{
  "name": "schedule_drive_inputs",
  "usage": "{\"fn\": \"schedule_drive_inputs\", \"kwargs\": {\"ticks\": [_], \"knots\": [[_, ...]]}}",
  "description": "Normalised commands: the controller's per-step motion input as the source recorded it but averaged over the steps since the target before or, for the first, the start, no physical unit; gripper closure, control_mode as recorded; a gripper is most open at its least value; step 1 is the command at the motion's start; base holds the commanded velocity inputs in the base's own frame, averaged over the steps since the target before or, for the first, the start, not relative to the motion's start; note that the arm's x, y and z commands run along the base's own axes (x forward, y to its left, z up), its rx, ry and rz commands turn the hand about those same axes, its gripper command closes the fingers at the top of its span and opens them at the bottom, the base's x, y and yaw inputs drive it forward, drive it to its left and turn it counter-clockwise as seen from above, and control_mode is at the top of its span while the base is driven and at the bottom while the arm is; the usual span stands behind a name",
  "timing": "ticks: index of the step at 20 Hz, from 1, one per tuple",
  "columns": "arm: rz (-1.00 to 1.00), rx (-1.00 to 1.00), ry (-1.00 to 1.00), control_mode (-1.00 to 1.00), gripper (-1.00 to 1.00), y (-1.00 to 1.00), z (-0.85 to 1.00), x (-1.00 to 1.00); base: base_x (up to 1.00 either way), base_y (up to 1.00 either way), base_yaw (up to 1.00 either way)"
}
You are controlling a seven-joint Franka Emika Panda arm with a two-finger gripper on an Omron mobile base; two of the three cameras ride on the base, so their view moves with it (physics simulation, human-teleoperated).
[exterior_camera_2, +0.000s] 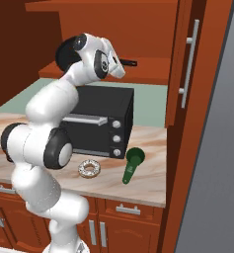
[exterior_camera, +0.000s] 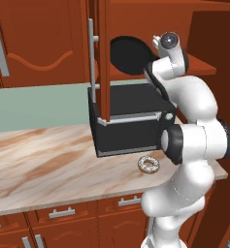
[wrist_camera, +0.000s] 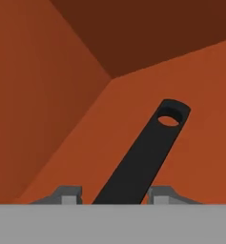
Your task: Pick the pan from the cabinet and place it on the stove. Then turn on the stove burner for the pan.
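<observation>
Gripper point(wrist_camera: 113, 196) fingertips straddle the pan point(wrist_camera: 145, 155) handle, contact unclear; squeeze squarely, then lift clear of the cabinet point(wrist_camera: 47, 95) shelf

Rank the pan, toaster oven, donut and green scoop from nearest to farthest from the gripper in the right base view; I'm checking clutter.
From the gripper:
1. Pan, on the cabinet shelf, handle at the fingers.
2. Toaster oven, directly below.
3. Donut and green scoop, on the counter; too close to call.

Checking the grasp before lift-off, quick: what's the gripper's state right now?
Gripper: jaws straddle the long black handle of the flat black frying pan; whether they are clamped cannot be told.
</observation>
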Motion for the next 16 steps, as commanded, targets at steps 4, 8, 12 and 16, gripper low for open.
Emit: {"fn": "schedule_drive_inputs", "kwargs": {"ticks": [4,8,12,16], "knots": [[0.00,0.00,-0.19,-1.00,1.00,-0.02,0.14,-0.74,0.00,0.00,0.00],[-0.01,0.00,-0.14,-1.00,1.00,-0.01,0.22,-0.84,0.00,0.00,0.00],[-0.03,0.00,-0.10,-1.00,1.00,-0.01,0.22,-0.85,0.00,0.00,0.00],[-0.04,0.00,-0.06,-1.00,1.00,-0.02,0.14,-0.84,0.00,0.00,0.00]]}}
